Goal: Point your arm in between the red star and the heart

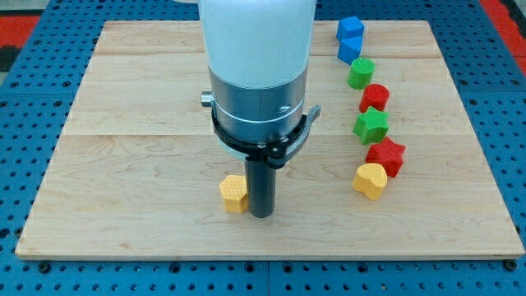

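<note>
A pale wooden worktop (148,181), planked and smooth-grained, lies on a blue perforated base. I carry no fingers at all, only a straight dark rod, so nothing is held; my tip (260,215) rests low in the centre of the frame, touching or just beside a small yellow block (234,192) on its left whose shape is hexagonal.

The red star (386,155) sits at the lower right of the frame, with the yellow heart (370,180) directly below and slightly left of it, the two touching or nearly so. Above them a column climbs toward the upper right: a green star (371,126), a red cylinder (375,97), a green cylinder (361,72) and a blue block (350,39). All look like ribbed, matte printed plastic.

The risk, as I judge it, is the tight gap: my rod looks wider than the seam, so pressing in would shove star or heart apart. Sweeping left carelessly could also push the yellow block along.
</note>
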Robot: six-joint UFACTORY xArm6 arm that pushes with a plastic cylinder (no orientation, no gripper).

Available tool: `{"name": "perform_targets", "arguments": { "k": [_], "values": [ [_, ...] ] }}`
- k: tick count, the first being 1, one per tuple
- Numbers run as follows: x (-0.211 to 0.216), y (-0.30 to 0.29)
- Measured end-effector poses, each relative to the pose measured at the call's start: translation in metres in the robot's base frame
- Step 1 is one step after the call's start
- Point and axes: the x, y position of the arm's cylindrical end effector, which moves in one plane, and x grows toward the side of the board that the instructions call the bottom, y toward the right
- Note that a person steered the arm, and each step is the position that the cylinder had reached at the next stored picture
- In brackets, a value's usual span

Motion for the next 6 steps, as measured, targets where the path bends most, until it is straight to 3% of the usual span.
{"name": "perform_targets", "arguments": {
  "k": [2,3,4,5,6],
  "values": [
    [-0.002,0.189],
    [-0.044,0.180],
    [-0.066,0.117],
    [-0.045,0.108],
    [-0.044,0.174]
  ]
}}
